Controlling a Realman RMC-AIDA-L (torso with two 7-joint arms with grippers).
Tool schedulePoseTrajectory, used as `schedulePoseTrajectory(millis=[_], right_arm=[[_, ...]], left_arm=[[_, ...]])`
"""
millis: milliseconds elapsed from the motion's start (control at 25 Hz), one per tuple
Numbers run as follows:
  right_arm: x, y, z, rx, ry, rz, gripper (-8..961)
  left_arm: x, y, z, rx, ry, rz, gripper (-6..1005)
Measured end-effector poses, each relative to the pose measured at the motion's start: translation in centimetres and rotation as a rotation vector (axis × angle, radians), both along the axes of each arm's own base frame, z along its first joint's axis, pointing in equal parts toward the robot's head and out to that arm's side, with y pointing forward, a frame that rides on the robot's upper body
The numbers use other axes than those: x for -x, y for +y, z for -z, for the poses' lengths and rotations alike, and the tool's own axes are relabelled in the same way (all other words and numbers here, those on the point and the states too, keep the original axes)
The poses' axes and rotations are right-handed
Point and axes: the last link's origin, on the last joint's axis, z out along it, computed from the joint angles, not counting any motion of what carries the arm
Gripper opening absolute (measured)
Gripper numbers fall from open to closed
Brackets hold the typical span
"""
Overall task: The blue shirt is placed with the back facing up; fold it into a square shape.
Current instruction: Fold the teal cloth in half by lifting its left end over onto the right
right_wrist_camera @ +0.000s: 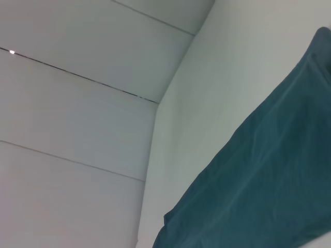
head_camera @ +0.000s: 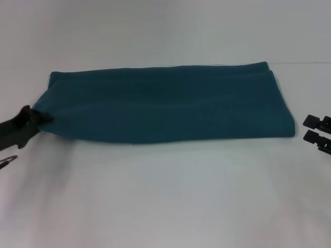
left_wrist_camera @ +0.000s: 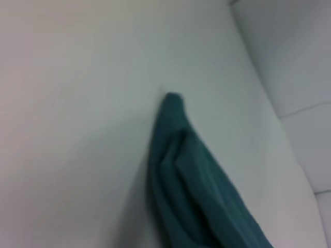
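The blue shirt (head_camera: 165, 103) lies on the white table (head_camera: 165, 196) as a long folded band running left to right. Its left end is drawn into a point where my left gripper (head_camera: 37, 118) is shut on the fabric. In the left wrist view the shirt (left_wrist_camera: 196, 181) stretches away in bunched folds. My right gripper (head_camera: 312, 128) stands open just off the shirt's right end, its two black fingertips (head_camera: 313, 121) apart and holding nothing. The right wrist view shows the shirt's (right_wrist_camera: 258, 181) smooth top surface.
White wall panels (right_wrist_camera: 77, 103) rise behind the table's far edge. Bare tabletop stretches in front of the shirt and to both sides of it.
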Motion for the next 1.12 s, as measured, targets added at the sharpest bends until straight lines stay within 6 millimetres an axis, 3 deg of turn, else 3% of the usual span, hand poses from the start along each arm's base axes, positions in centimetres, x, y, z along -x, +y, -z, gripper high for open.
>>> schedulePoseTrajectory(millis=[200,440,640,760,1120], right_arm=[[0.0,0.0,0.0,0.003,0.002,0.004,637],[-0.2,-0.1,-0.1,0.004,0.007,0.017,637],[-0.5,-0.1,-0.3,-0.002,-0.001,0.027,638],[-0.4,0.0,-0.3,-0.002,-0.001,0.024,638],[0.0,0.5,-0.1,-0.002,-0.008,0.01,637]], left_arm=[[1.2,-0.8,-2.2,-0.014,0.082,0.022,7],[4.7,-2.7,-5.0,-0.057,0.187,-0.078,6],[5.2,-2.8,-5.5,-0.054,0.232,-0.079,6],[4.2,-2.2,-5.6,-0.056,0.231,-0.016,6],[-2.9,1.0,-5.6,-0.04,0.073,0.266,7]])
